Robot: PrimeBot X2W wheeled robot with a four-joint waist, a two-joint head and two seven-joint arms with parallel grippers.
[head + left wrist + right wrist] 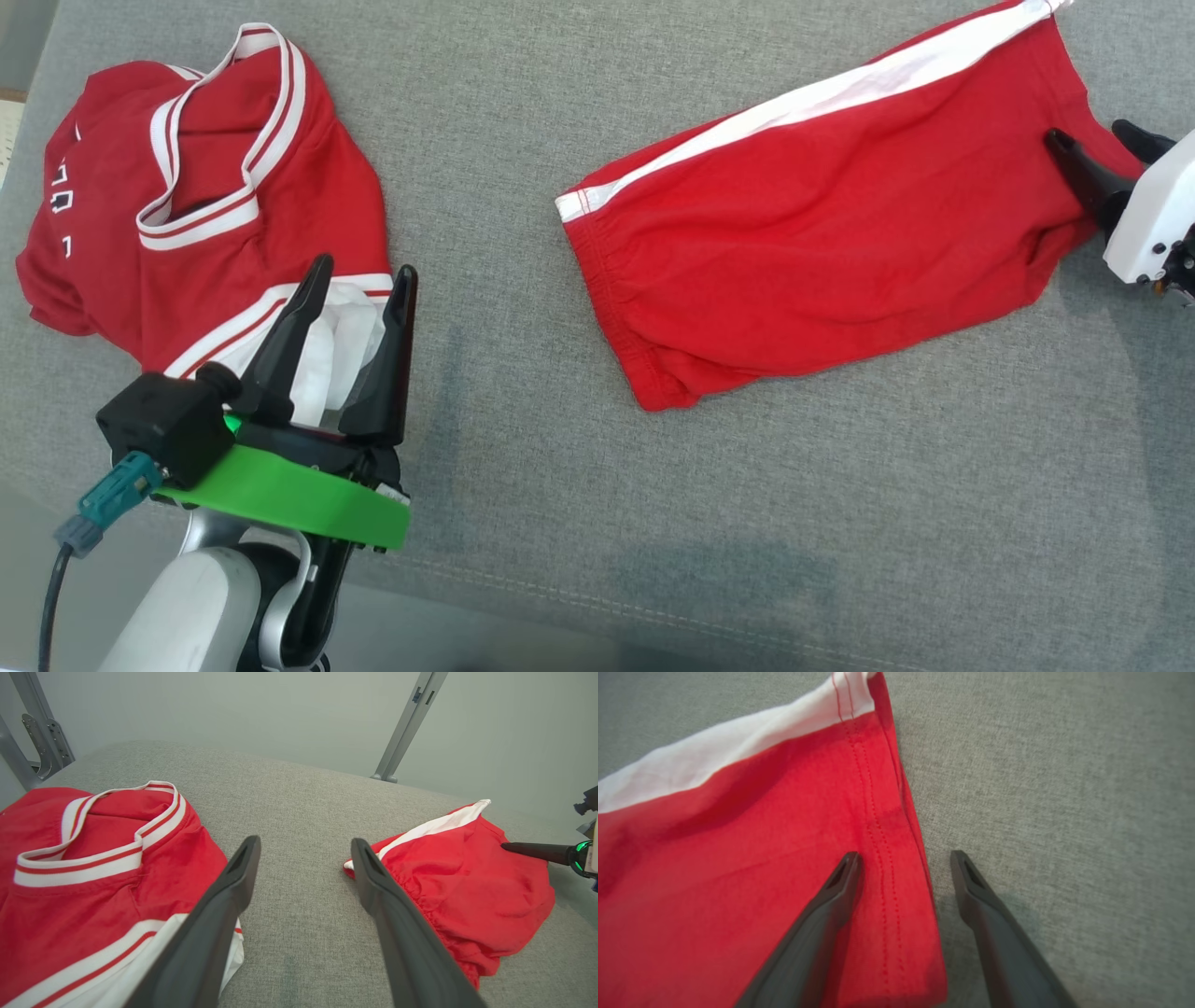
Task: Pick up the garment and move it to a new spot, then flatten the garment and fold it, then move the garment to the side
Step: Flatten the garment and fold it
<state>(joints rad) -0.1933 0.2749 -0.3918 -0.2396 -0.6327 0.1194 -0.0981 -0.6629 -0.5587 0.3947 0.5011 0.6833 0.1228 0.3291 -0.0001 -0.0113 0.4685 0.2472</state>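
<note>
The garment (803, 233), red shorts with a white side stripe, lies spread at an angle on the right of the grey cloth surface (523, 373). My right gripper (1090, 133) is open at its far-right leg hem. In the right wrist view one finger hangs over the stitched hem (882, 858) and the other over bare grey cloth, so the gripper (904, 855) straddles the edge. My left gripper (364, 268) is open at the lower left, above the white-trimmed bottom corner of a red jersey (215, 224), with nothing between its fingers (233, 882).
The crumpled red jersey (93, 882) with white and red banding fills the left of the surface. A bare grey strip separates it from the shorts (476, 891). A stitched seam (653, 611) runs near the front edge. Grey metal posts (406, 723) stand behind the surface.
</note>
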